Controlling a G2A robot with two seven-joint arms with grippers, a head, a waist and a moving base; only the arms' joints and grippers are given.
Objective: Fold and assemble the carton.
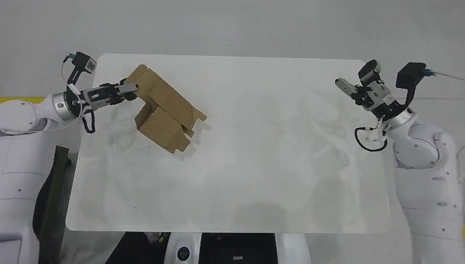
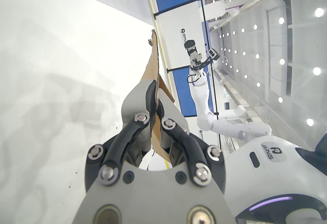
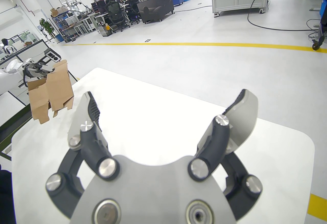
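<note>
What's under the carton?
White table, as far as shows: the carton, pinched at one edge by the left gripper, appears lifted, casting a faint shadow beside it. The patch straight below is covered in the top view.

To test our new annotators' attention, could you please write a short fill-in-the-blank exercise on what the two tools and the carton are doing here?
1. The left tool is shut on an edge of the brown ____.
2. The right tool holds nothing, and its jaws stand ____.
3. The table under both arms has a plain ____ top.

Missing words: carton; open; white.
</note>
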